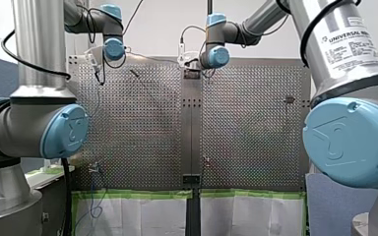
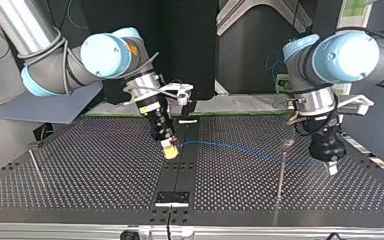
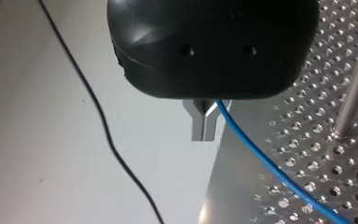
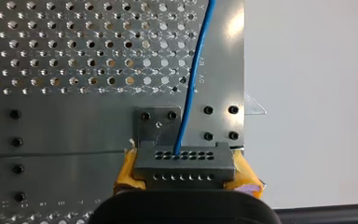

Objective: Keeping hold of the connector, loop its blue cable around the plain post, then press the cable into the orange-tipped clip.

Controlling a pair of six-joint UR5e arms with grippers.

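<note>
Progress early | my right gripper (image 2: 170, 150) is clamping grey drilled connector block (image 4: 182, 168) | my left gripper (image 3: 205, 126) is pinching thin blue cable (image 3: 261, 158) | slim metal post (image 3: 354, 88) not yet looped, clipping pending

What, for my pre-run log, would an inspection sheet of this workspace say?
Surface: perforated table, metal.
Job's things: connector between yellow pads; plain post upright, with the cable passing beside it, not looped; orange-tipped clip not made out; thin rod at the top view's left.
Clutter: nothing seen.
Grippers: right gripper shut on the connector; left gripper closed, apparently on the cable.
Cables: blue cable runs from the connector across the table to the left gripper; black wire lies on a pale surface off the table.
Surroundings: green-taped sheet at the table's near edge in the front view.
</note>
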